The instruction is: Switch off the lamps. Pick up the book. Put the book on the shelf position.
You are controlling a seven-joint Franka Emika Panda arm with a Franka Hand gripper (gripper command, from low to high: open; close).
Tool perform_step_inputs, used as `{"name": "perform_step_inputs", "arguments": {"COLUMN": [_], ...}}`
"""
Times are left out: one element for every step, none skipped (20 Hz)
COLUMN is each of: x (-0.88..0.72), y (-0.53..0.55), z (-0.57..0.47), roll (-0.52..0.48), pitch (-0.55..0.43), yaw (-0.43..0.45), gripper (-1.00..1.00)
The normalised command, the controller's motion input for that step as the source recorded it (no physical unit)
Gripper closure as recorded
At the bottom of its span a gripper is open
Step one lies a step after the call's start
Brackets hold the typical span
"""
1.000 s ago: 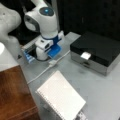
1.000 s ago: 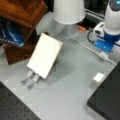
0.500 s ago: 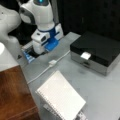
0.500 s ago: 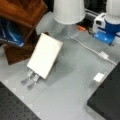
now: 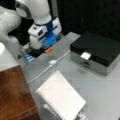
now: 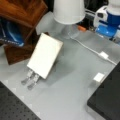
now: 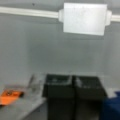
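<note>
The cream-white lamp shade (image 6: 68,11) stands at a front view's top; whether it is lit does not show. Its white cord runs to an inline switch (image 5: 52,62) (image 6: 103,55) (image 7: 83,18) on the grey table. My gripper (image 5: 37,52) (image 7: 74,87) hovers just behind the switch, its black fingers (image 7: 58,87) together and holding nothing. The white spiral-bound book (image 5: 61,97) (image 6: 45,57) leans tilted on a small metal stand. The reddish-brown wooden shelf top (image 5: 12,95) (image 6: 22,10) lies beside the book.
A black box with a silver base (image 5: 97,50) (image 6: 107,100) sits at the table's side, with a small white tag (image 5: 85,55) on it. An orange object (image 5: 48,50) (image 6: 81,28) lies by the gripper. A blue item (image 6: 11,35) sits under the shelf.
The arm has drawn back from the switch, up and toward a front view's top left. The book, lamp and box have not moved.
</note>
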Motion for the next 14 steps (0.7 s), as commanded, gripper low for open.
{"name": "perform_step_inputs", "arguments": {"x": [0.06, 0.08, 0.11, 0.13, 0.16, 0.17, 0.19, 0.21, 0.23, 0.25, 0.28, 0.3, 0.34, 0.33], "y": [-0.1, -0.11, -0.11, -0.11, -0.11, -0.11, -0.11, -0.12, -0.13, -0.13, -0.14, -0.15, -0.15, -0.14], "z": [0.13, 0.15, 0.17, 0.18, 0.2, 0.2, 0.2, 0.22, 0.24, 0.26, 0.29, 0.3, 0.32, 0.29], "roll": [-0.004, 0.015, 0.014, 0.013, 0.002, -0.002, -0.019, -0.029, -0.034, -0.039, -0.041, -0.045, -0.051, -0.055], "pitch": [0.111, 0.1, 0.103, 0.102, 0.115, 0.121, 0.14, 0.155, 0.168, 0.18, 0.191, 0.203, 0.21, 0.215], "yaw": [0.074, 0.075, 0.074, 0.074, 0.069, 0.069, 0.063, 0.063, 0.068, 0.072, 0.077, 0.083, 0.087, 0.093], "gripper": [1.0, -1.0, -1.0, -1.0, -1.0, -1.0, -1.0, -1.0, -1.0, -1.0, -1.0, -1.0, -1.0, -1.0]}}
